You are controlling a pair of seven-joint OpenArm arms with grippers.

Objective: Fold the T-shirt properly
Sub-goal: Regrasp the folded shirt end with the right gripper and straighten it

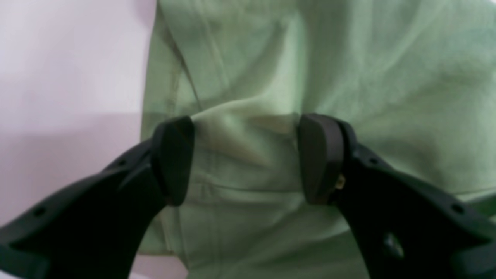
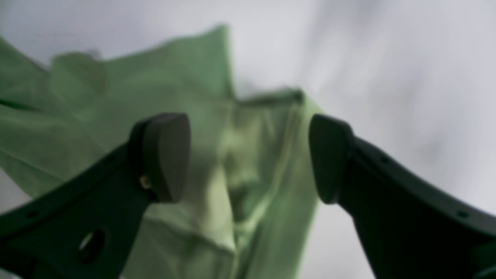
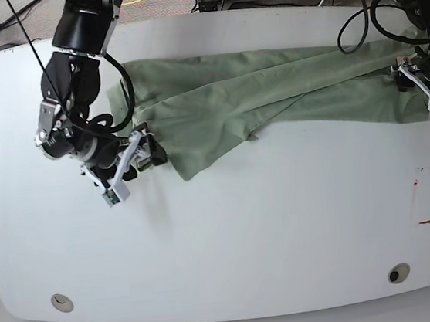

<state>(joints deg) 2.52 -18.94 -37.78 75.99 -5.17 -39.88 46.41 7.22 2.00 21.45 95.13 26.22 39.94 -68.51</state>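
From above, the base view shows the whole white table (image 3: 231, 237), and only there do I see how long the T-shirt (image 3: 269, 92) lies. It runs across the far half, from my right gripper (image 3: 142, 152) on the left of that picture to my left gripper (image 3: 415, 80) on the right. The two cameras on my wrists show only small bits of it, close up.

My left wrist camera shows my left gripper (image 1: 246, 159) with its jaws apart and a soft hump of cloth bunched between the two dark pads. The pads touch the hump on both sides (I cannot tell if they pinch it or just rest there). A sewn hem line runs across the T-shirt (image 1: 348, 77) here.

My right wrist camera is blurry. My right gripper (image 2: 250, 159) stands wide open, and the T-shirt (image 2: 232, 162) lies under it, not held. One corner of the cloth sticks up like a point.

The shirt is pale green, thin and soft, with no picture on it. It is full of long wrinkles and lies twisted in a rope-like band. The pads are black, smooth and rounded. The table is smooth, with rounded corners.
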